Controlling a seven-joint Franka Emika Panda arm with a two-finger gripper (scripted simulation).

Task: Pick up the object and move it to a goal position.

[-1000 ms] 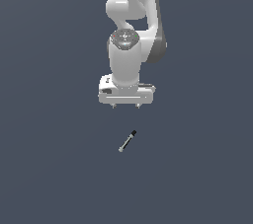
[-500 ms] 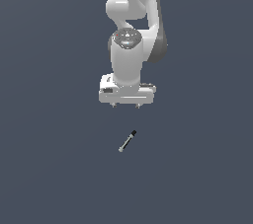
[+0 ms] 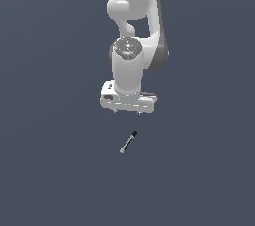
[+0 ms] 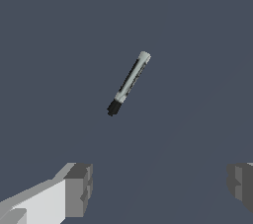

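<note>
The object point(image 3: 128, 142) is a tiny pen-like stick, grey with one black end and a pale tip. It lies flat and slanted on the dark surface, and the wrist view shows the object point(image 4: 128, 84) clearly. My gripper point(image 3: 127, 112) hangs above and slightly behind it, apart from it. Its fingers point(image 4: 79, 189) stand wide apart with nothing between them, so the gripper point(image 4: 159, 186) is open.
The white arm point(image 3: 134, 26) rises behind the gripper toward the top of the exterior view. A plain dark grey surface point(image 3: 55, 170) lies all around the stick.
The arm's wrist has shifted slightly and the gripper has come down a little toward the stick. The stick has not moved.
</note>
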